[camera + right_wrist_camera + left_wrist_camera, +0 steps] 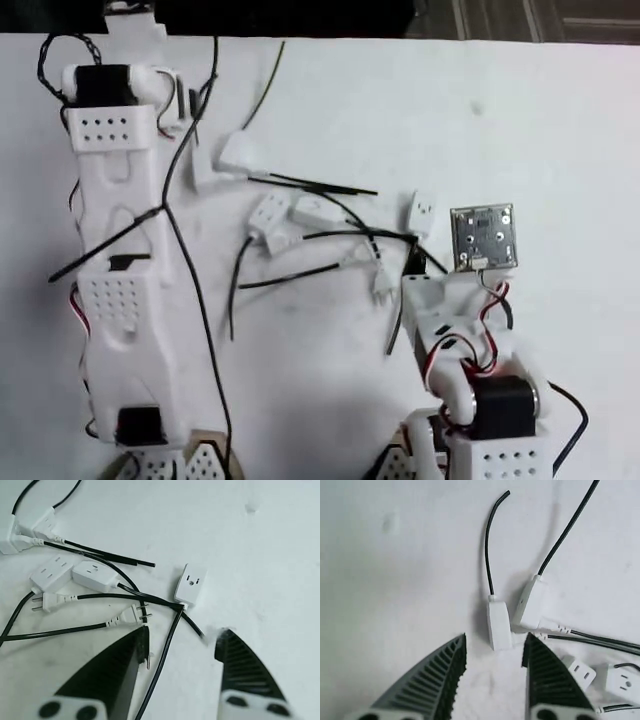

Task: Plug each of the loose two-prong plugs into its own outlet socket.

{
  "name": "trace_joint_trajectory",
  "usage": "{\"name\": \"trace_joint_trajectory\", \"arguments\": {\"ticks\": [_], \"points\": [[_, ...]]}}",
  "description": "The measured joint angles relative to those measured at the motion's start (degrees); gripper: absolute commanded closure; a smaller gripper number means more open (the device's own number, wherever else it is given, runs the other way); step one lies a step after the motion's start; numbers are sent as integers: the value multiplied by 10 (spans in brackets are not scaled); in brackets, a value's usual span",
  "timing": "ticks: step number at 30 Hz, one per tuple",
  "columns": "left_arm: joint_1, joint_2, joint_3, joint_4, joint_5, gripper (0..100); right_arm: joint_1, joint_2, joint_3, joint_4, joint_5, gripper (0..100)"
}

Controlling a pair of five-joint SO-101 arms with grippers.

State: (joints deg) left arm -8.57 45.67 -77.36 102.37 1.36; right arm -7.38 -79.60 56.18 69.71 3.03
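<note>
Hovering over the white bench (500,120), both hands are open and empty.

Left hand (495,639): jaws spread, tips just beside a small white corded block (499,625). A second white block (530,605) lies against it. I cannot tell from this angle whether these are plugs or sockets.

Right hand (185,631): jaws spread, with a black cord (167,640) running between them. Near its tips lie a two-prong plug (129,616) and a lone outlet socket (191,582). A second plug (45,601) lies loose, close to a second outlet socket (95,575) and a third outlet socket (50,572) just beside it. Both plugs show bare prongs.
</note>
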Motion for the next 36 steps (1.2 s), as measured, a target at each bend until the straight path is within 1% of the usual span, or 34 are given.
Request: {"name": "trace_joint_trajectory", "arguments": {"ticks": [3, 6, 8, 12, 16, 18, 23, 27, 32, 36], "points": [[0, -7, 47, 0, -15, 846, -18, -6, 4, 0, 0, 787], [0, -56, 120, 0, -15, 846, -25, 0, 4, 0, 0, 787], [0, -106, 170, 0, -15, 846, -26, 5, 4, 0, 5, 787], [0, -225, 278, 0, -15, 846, -29, 68, 4, 0, 39, 787], [0, -336, 414, 0, -20, 846, -29, 116, 4, 0, 76, 787], [0, -382, 488, -12, -30, 846, -28, 129, 4, 0, 100, 787], [0, -488, 688, -85, -55, 846, -29, 156, 4, -3, 123, 789], [0, -580, 851, -163, -55, 845, -31, 206, 4, -40, 125, 789], [0, -687, 1049, -265, -68, 845, -60, 327, -52, -50, 125, 789], [0, -747, 1183, -336, -91, 845, -61, 452, -125, -50, 125, 789]]}}
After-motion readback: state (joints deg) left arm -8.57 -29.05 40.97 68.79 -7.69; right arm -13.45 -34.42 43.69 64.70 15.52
